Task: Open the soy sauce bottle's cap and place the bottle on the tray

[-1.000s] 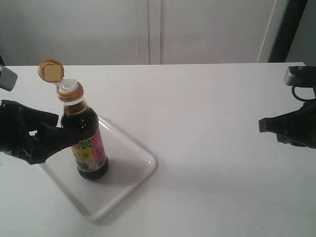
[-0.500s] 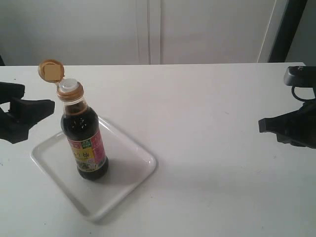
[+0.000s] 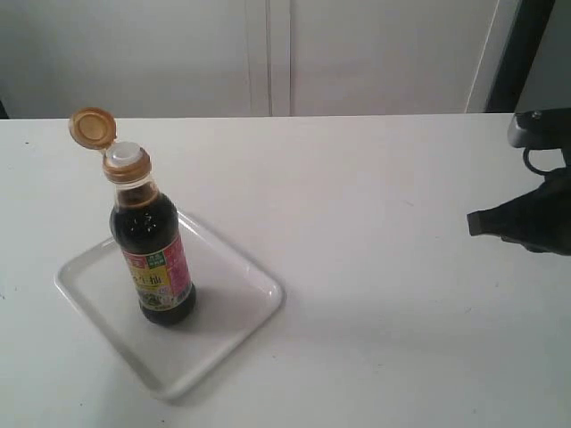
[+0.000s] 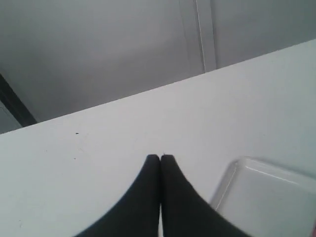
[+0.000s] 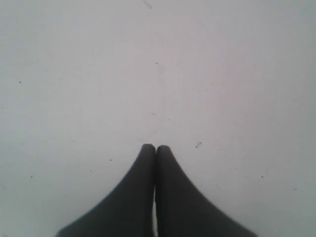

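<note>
The soy sauce bottle (image 3: 153,259) stands upright on the white tray (image 3: 241,308) at the left of the exterior view. Its amber cap (image 3: 93,127) is flipped back on its hinge, baring the white spout (image 3: 126,156). My left gripper (image 4: 160,157) is out of the exterior view; its own camera shows both fingers pressed together, empty, over bare table with a corner of the tray (image 4: 266,197) beside them. My right gripper (image 5: 156,147) is shut and empty above the tabletop, and in the exterior view the right gripper (image 3: 473,222) sits at the right edge, far from the bottle.
The white table (image 3: 375,223) runs back to a pale wall (image 3: 268,53). A dark post (image 3: 517,45) stands at the back right corner.
My left gripper has let go of the bottle, drawn back to the left and left the exterior view. The bottle stays upright on the tray. The right arm has shifted slightly.
</note>
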Tool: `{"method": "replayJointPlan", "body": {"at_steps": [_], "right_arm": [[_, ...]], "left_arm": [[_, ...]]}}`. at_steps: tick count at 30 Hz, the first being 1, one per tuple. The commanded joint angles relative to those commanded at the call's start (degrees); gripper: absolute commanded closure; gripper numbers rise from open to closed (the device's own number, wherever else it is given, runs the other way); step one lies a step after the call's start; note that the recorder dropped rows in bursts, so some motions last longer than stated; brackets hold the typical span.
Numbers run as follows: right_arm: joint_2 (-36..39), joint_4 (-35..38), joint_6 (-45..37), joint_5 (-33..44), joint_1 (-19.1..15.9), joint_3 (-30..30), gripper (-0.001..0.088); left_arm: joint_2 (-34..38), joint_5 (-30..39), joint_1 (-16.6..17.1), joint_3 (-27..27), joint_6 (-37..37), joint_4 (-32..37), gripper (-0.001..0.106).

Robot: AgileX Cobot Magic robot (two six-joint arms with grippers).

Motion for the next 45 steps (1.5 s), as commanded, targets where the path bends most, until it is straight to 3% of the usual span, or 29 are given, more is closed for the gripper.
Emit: {"method": "replayJointPlan", "body": {"at_steps": [4, 6, 9, 11, 17, 18, 19, 21, 24, 25, 26, 27, 28, 29, 32, 36, 39, 45], "right_arm": [[0.0, -10.6, 2.6, 12.6, -0.2, -5.4, 0.0868], [0.0, -13.6, 5.0, 18.4, -0.5, -7.7, 0.0868], [-1.2, -14.7, 7.9, 21.3, -0.6, -9.4, 0.0868], [-2.6, -14.7, 8.2, 21.4, -0.6, -9.6, 0.0868], [-6.2, -12.5, 8.6, 21.4, -0.6, -9.6, 0.0868], [-6.4, -12.0, 8.6, 21.4, -0.6, -9.6, 0.0868], [-6.7, -11.8, 8.6, 21.4, -0.6, -9.6, 0.0868], [-7.5, -11.8, 8.6, 21.4, -0.6, -9.6, 0.0868], [-11.3, -11.5, 8.6, 22.5, -0.6, -9.6, 0.0868], [-12.7, -12.0, 8.6, 23.2, -0.6, -9.6, 0.0868], [-13.4, -12.3, 8.7, 23.2, -0.6, -9.6, 0.0868], [-14.7, -13.0, 9.7, 22.2, -0.6, -9.3, 0.0868], [-15.5, -14.1, 10.7, 21.2, -0.6, -9.1, 0.0868], [-17.3, -16.5, 13.5, 18.6, -0.6, -7.8, 0.0868], [-21.0, -19.5, 18.4, 13.0, -0.6, -4.1, 0.0868], [-28.2, -18.4, 19.0, 1.3, -0.6, 4.4, 0.0868], [-33.8, -18.4, 20.3, -4.0, -0.6, 8.9, 0.0868], [-46.2, -18.2, 20.4, -11.1, -0.6, 16.9, 0.0868]], "left_arm": [[0.0, -2.6, 0.0, 0.0, -1.2, 0.0, 0.105], [0.0, -2.7, 0.0, 0.0, 1.8, 0.0, 0.105], [-0.5, -4.2, 0.0, 0.0, 10.7, 0.0, 0.105], [-1.7, -7.1, 0.0, 0.0, 10.7, 0.0, 0.105], [-4.9, -30.4, 0.0, 0.0, 8.2, 0.0, 0.105], [-4.9, -30.5, 0.0, 0.0, 9.5, 0.0, 0.105], [-5.0, -29.2, 0.0, -0.1, 11.5, 0.0, 0.105], [-5.4, -20.4, 0.0, -0.1, 14.5, 0.0, 0.105], [-5.6, 10.9, 0.0, -0.1, 29.2, 0.0, 0.105], [-5.6, 23.3, 0.0, 0.0, 30.4, 0.0, 0.105], [-5.6, 29.8, 0.0, 0.0, 30.3, -3.1, 0.105], [-6.0, 38.0, 0.0, 0.0, 31.6, -11.4, 0.105], [-6.6, 41.5, 0.0, 0.0, 35.9, -19.7, 0.105], [-7.5, 43.6, 0.0, 0.0, 45.3, -34.6, 0.105], [-9.0, 44.6, 0.0, 0.0, 65.2, -60.3, 0.105], [-12.4, 44.4, 0.0, 0.0, 85.7, -87.3, 0.105], [-16.6, 43.5, 0.0, 0.0, 90.2, -90.8, 0.105], [-28.3, 38.6, 0.0, 0.0, 90.2, -92.6, 0.105]]}}
